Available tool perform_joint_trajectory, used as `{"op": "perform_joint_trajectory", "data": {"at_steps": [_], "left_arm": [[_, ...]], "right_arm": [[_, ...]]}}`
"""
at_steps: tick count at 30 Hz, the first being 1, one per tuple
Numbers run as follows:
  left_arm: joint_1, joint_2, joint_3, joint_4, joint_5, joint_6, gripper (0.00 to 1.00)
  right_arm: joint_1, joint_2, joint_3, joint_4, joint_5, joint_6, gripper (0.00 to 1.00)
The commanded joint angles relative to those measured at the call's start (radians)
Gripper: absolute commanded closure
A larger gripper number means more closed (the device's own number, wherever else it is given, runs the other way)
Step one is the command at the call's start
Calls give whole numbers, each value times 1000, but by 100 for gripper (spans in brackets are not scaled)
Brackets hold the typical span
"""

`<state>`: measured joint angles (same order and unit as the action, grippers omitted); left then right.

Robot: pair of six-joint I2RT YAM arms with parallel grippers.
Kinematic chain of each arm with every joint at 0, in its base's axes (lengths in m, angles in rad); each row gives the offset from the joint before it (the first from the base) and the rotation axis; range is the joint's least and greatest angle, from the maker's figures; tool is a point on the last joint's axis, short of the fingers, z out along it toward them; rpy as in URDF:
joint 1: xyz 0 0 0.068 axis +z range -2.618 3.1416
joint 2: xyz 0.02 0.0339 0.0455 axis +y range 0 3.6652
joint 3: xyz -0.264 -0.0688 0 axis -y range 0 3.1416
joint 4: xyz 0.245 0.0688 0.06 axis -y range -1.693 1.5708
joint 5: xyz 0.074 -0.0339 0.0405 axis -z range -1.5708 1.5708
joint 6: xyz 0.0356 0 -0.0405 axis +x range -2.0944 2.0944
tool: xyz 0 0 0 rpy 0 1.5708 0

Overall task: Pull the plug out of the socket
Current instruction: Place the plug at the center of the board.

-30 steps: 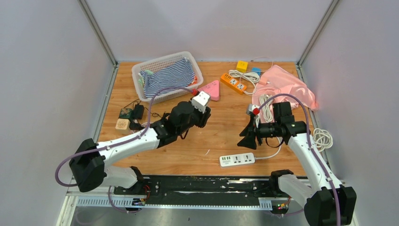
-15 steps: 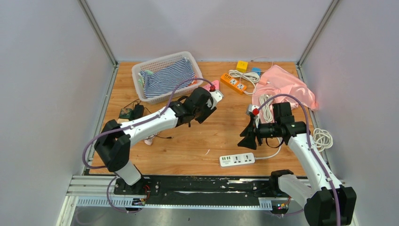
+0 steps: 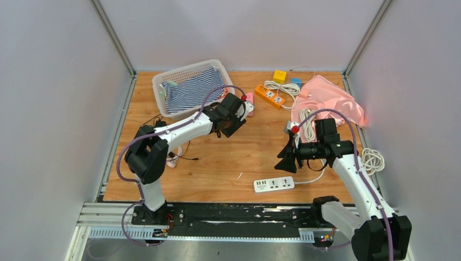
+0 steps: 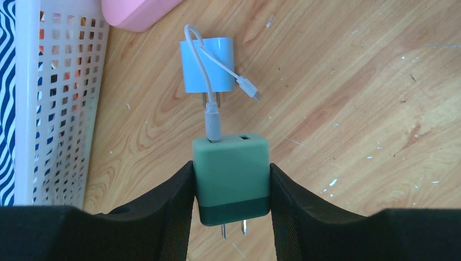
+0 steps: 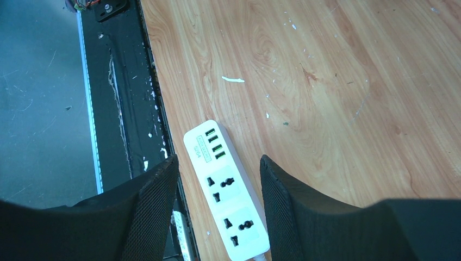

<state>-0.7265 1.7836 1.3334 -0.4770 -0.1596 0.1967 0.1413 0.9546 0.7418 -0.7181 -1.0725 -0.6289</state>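
My left gripper (image 4: 231, 187) is shut on a green plug (image 4: 231, 171), a cube charger held off the wood with its two bare prongs showing between the fingers. A short white cable runs from the plug's top and loops over a light blue charger (image 4: 208, 65) lying on the table ahead. In the top view the left gripper (image 3: 232, 117) is near the basket, and the plug is hidden there. The white socket strip (image 3: 274, 184) lies near the front edge with its sockets empty (image 5: 225, 190). My right gripper (image 5: 216, 166) hangs open just above it (image 3: 286, 157).
A white basket (image 3: 163, 81) with striped cloth stands at the back left (image 4: 60, 98). A pink wedge (image 4: 136, 11) lies beside it. An orange power strip (image 3: 270, 96), a yellow cube (image 3: 279, 75), a pink cloth (image 3: 329, 98) and coiled white cables (image 3: 371, 159) fill the right side.
My left arm has come down near the basket at the back, carrying the plug. The right arm and the white strip have not moved.
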Motion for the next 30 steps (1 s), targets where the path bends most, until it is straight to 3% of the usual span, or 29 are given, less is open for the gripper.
{"op": "perform_joint_trajectory", "data": {"at_steps": [1, 9, 15, 17, 20, 22, 25, 30], "left_arm": [[19, 67, 62, -54, 8, 48, 100], [50, 170, 110, -77, -28, 72, 99], [63, 198, 113, -77, -55, 72, 88], [64, 205, 115, -77, -67, 70, 77], [64, 206, 115, -74, -89, 64, 51], [64, 198, 104, -61, -111, 58, 41], [64, 175, 81, -34, -121, 54, 34], [63, 125, 63, -11, -116, 39, 34]], "right_arm": [[-9, 0, -15, -12, 8, -18, 41], [-9, 7, -15, -12, 11, -23, 41], [-9, 10, -15, -12, 13, -25, 41], [-9, 11, -15, -12, 15, -25, 41], [-9, 13, -15, -11, 16, -26, 41], [-9, 13, -16, -12, 15, -26, 41], [-9, 13, -16, -12, 17, -27, 41], [-11, 9, -17, -12, 16, -28, 41]]}}
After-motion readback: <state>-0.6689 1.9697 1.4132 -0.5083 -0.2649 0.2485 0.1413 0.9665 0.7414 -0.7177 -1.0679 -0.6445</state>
